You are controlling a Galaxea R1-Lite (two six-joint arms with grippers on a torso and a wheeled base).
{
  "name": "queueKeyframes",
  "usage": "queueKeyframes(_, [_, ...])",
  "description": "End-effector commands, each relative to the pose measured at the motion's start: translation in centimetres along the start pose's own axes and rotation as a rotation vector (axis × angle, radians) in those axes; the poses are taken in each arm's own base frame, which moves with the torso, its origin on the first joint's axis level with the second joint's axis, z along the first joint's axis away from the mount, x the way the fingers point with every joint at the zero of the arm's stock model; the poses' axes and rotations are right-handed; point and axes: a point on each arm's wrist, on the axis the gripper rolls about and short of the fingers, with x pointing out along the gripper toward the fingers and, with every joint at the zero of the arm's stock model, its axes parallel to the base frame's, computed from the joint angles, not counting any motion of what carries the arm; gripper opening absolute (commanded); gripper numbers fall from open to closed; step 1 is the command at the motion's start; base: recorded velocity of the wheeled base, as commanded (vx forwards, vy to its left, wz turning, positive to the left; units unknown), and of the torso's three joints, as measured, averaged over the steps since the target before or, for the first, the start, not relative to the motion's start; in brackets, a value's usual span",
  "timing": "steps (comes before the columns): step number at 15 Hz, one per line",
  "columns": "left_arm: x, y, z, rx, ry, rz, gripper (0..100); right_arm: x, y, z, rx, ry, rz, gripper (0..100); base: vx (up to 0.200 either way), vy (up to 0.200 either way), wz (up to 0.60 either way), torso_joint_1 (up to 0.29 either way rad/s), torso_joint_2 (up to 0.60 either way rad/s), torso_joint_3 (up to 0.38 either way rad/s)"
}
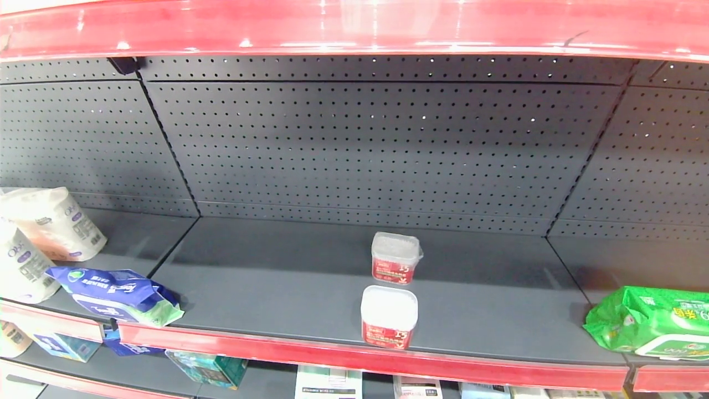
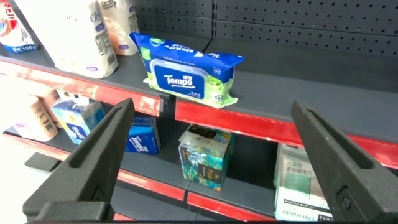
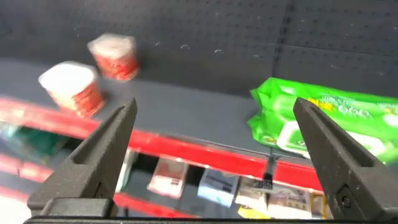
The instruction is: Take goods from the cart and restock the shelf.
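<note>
Left gripper (image 2: pixel 211 109) empty, fingers spread wide, hanging before the shelf (image 1: pixel 266 277), just off the blue wipes pack (image 2: pixel 189 71) at its left end. Right gripper (image 3: pixel 214 102) likewise spread and empty, facing the stretch between the tubs and the green wipes pack (image 3: pixel 326 121). The tubs stand upright in a front-to-back row: front tub (image 1: pixel 389 316) at the red rail (image 1: pixel 310 346), back tub (image 1: pixel 394 257) deeper in. We judge the right arm nearer that row, for whatever comes off the cart.
</note>
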Motion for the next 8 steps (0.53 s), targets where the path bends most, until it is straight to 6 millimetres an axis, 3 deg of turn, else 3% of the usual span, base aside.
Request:
queueKeyframes(1, [0.01, 0.0, -0.01, 0.0, 0.002, 0.0, 100, 0.12, 0.13, -2.32, -0.047, 0.001, 0.067, 100, 0.0, 0.0, 0.0, 0.0, 0.0, 0.0])
queueKeyframes(4, [0.01, 0.0, 0.01, 0.0, 0.0, 0.0, 100, 0.73, 0.25, -2.36, -0.097, 0.103, -0.009, 100, 0.0, 0.0, 0.0, 0.0, 0.0, 0.0])
queueKeyframes(6, [0.01, 0.0, -0.01, 0.0, 0.002, 0.0, 100, 0.52, 0.37, -2.34, -0.134, 0.09, -0.127, 100, 0.0, 0.0, 0.0, 0.0, 0.0, 0.0])
queueKeyframes(8, [0.01, 0.0, -0.01, 0.0, 0.002, 0.0, 100, 0.25, 0.49, -2.53, -0.112, 0.044, -0.139, 100, 0.0, 0.0, 0.0, 0.0, 0.0, 0.0])
